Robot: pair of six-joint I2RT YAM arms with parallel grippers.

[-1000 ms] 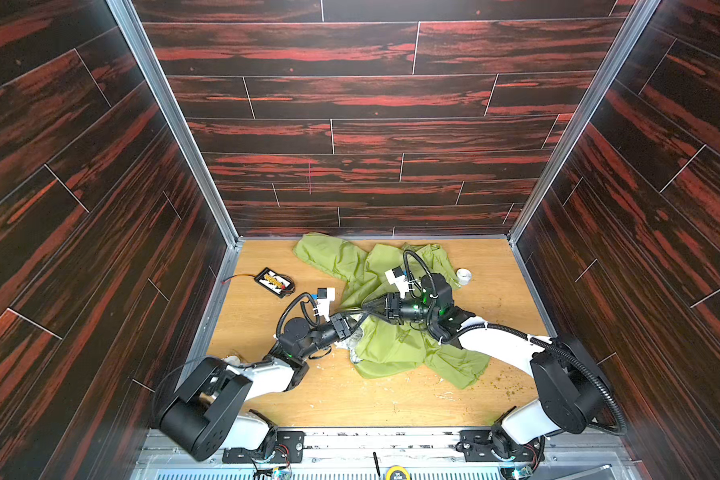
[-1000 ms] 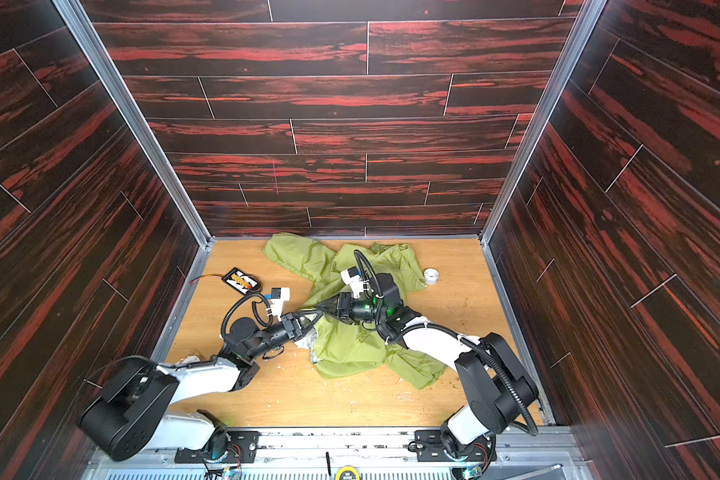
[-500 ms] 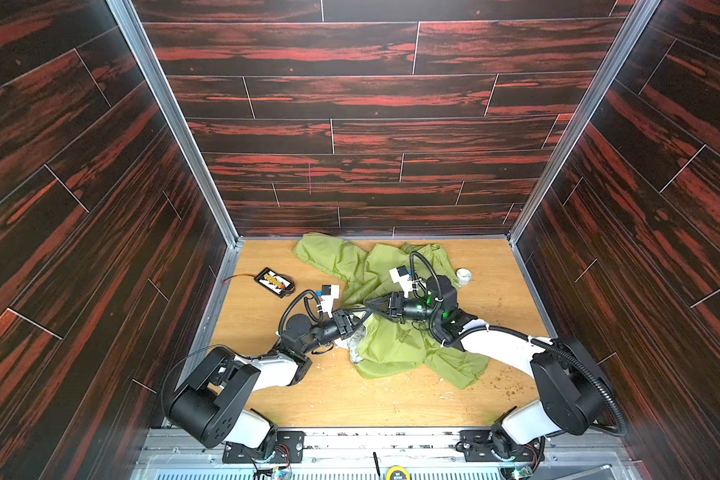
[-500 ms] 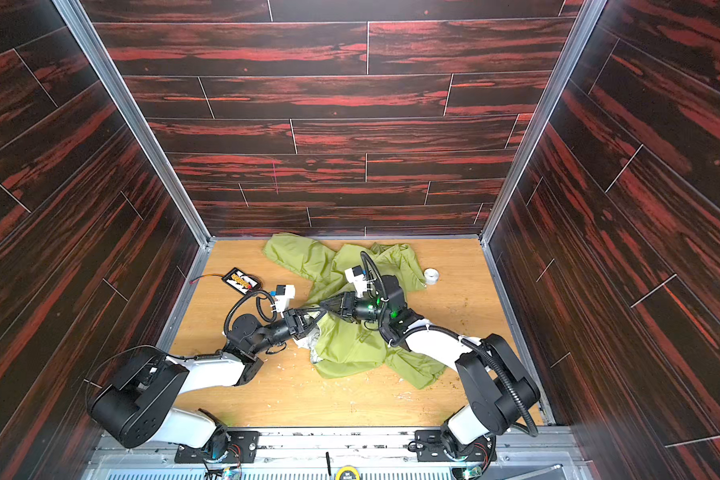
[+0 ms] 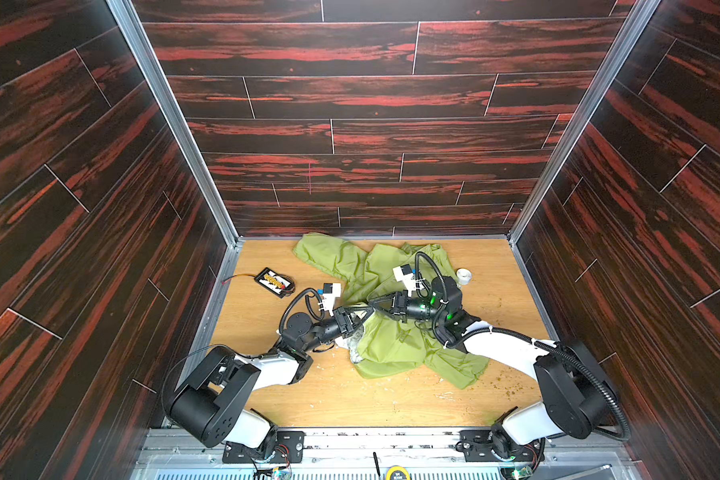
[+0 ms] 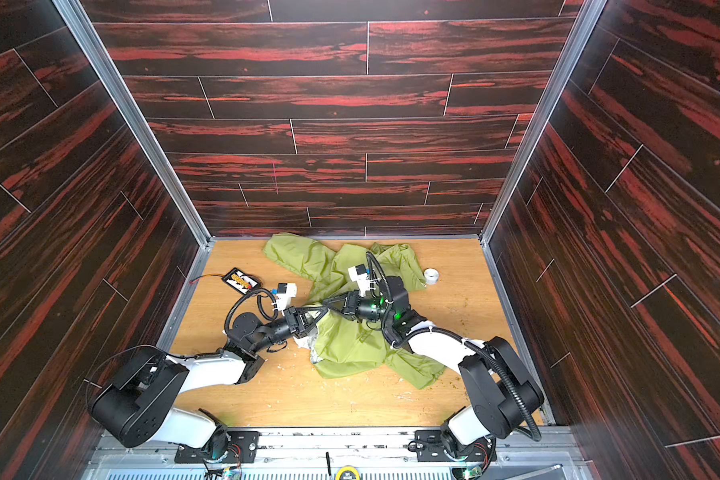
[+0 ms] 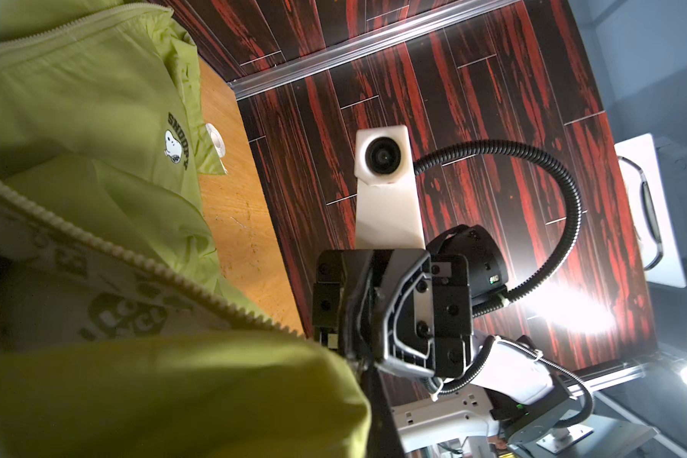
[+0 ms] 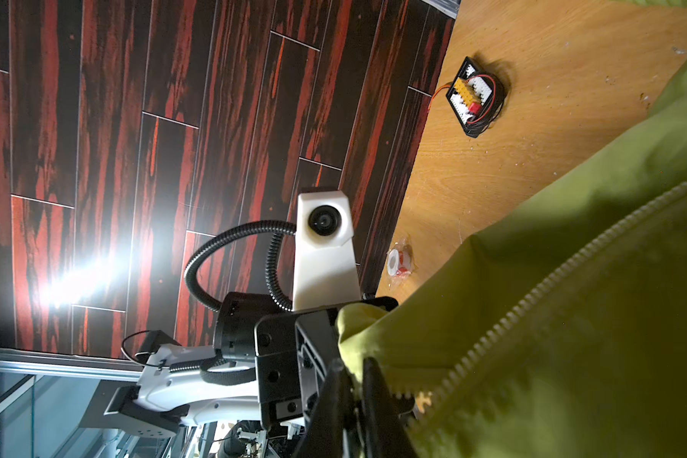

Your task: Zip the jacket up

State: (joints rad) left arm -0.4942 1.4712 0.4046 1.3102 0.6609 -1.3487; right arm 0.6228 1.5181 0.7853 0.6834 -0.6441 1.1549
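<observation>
Green jacket front edge clamped in L jaws and R jaws.

Robot lab test cell. Dark red-streaked panel walls on three sides, aluminium corner posts, wooden table, robot arms bolted to metal base rail, loose wired electronics module.
</observation>
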